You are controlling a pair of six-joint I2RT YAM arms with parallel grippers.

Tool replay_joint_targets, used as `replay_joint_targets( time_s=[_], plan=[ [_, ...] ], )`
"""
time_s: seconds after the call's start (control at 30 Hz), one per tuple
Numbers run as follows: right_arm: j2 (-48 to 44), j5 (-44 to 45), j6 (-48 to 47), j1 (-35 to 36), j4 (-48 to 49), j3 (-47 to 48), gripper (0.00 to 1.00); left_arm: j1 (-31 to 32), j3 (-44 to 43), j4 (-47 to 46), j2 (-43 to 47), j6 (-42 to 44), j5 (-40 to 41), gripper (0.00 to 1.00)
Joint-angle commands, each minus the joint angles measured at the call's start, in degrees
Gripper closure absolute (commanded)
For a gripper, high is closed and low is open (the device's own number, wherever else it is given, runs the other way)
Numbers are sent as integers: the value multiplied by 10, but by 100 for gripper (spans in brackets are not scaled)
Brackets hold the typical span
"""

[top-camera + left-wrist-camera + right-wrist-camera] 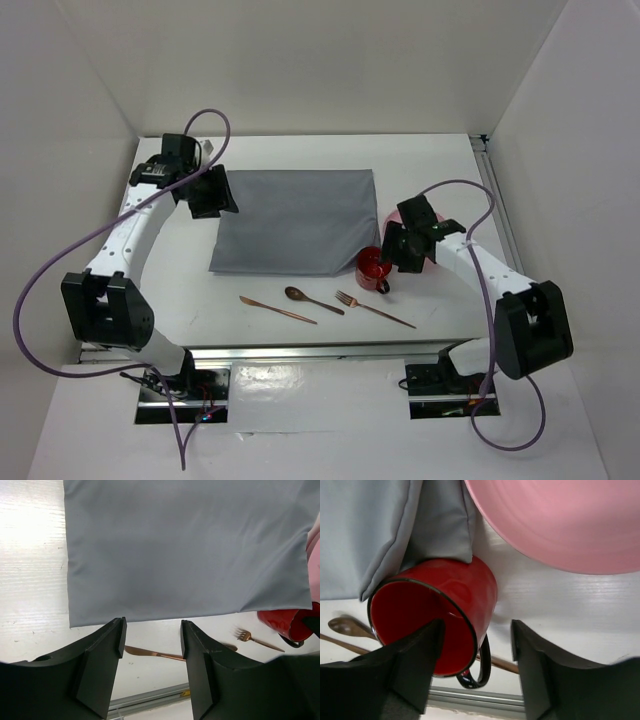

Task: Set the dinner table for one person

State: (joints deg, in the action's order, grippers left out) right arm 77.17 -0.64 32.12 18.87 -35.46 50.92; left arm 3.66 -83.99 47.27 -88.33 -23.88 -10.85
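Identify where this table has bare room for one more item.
Free: the white table strip beyond the grey cloth, and the patch left of the knife. Crowded: the cloth's near right corner, where red mug, pink plate, spoon and fork cluster.

L gripper (153, 632), R gripper (477, 632): jaws apart

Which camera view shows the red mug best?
The right wrist view. There the red mug is large and close, with its inside, rim and dark handle clear. The top view shows it only small. The left wrist view catches just part of it at the right edge.
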Motion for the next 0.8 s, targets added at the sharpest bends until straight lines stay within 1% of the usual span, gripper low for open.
replay_joint_targets(
  time_s=[0.0,0.03,0.1,0.13,0.17,0.23,0.27,0.3,0.33,0.47,0.57,0.6,0.67,0.7,0.77],
  plan=[
    [18,-7,16,4,47,-7,36,7,-3,-9,11,15,-12,36],
    [18,-7,16,10,53,-13,48,7,-3,-9,11,15,-12,36],
    [18,6,22,10,46,-13,62,7,-9,-9,11,15,-12,38],
    [18,12,28,15,41,-7,74,7,-9,-3,5,15,-12,38],
    [13,26,28,15,34,0,80,7,-14,-3,5,15,-12,38],
    [-3,57,28,15,7,8,87,7,-23,5,5,15,-24,38],
    [-10,68,28,22,-3,20,97,7,-32,5,0,15,-29,38],
    [-24,78,28,22,-28,28,100,13,-32,11,0,15,-29,38],
    [-29,95,28,22,-42,48,100,13,-37,11,6,15,-36,38],
    [-59,116,22,22,-106,96,100,13,-37,17,17,15,-43,38],
    [-67,122,17,22,-137,160,100,13,-43,23,22,15,-49,38],
    [-67,122,17,22,-137,198,100,13,-43,23,27,15,-49,38],
    [-39,122,1,22,-137,238,100,13,-36,23,27,15,-43,38],
    [-20,122,1,22,-137,282,100,13,-31,23,33,15,-37,38],
    [52,122,-21,22,-126,328,100,13,-22,23,33,9,-23,38]
  ],
)
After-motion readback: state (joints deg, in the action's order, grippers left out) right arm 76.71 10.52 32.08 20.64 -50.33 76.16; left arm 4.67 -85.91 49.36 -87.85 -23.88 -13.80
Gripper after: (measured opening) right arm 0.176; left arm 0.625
